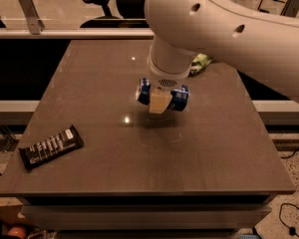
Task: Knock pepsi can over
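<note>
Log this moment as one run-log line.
gripper: over table centre | pepsi can: sideways at gripper | candy bar: front-left corner

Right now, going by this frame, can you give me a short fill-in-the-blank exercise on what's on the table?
1. The candy bar lies near the front corner of the table on the picture's ____ side.
2. The chip bag peeking out behind the arm is ____ in colour.
3. The gripper hangs over the table's middle, with the dark ____ pepsi can showing on both sides of it.
Missing words: left; green; blue.
</note>
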Controlling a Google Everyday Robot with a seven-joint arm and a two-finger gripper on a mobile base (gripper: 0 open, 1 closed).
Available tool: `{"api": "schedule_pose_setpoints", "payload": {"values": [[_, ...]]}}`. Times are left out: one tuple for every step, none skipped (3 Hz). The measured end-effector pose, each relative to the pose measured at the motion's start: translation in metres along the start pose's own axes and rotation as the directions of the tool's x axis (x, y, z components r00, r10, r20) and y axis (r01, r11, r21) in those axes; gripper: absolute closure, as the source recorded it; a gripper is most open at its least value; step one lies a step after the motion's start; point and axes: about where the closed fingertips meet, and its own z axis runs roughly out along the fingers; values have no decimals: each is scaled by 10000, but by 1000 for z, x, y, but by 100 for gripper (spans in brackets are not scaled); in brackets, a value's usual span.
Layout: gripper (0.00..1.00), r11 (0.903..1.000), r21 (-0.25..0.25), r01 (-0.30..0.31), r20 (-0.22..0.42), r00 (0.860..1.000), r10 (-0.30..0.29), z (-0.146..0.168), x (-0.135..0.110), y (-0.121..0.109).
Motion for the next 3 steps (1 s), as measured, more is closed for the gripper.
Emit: {"api": "schedule_pose_setpoints", "payload": {"values": [[100,9997,-218,86,-6,10000,-86,10,-3,7],[100,9994,-260,216,-351,9991,-225,15,0,11],[100,9991,-367,217,-598,9979,-239,21,4,12]]}}
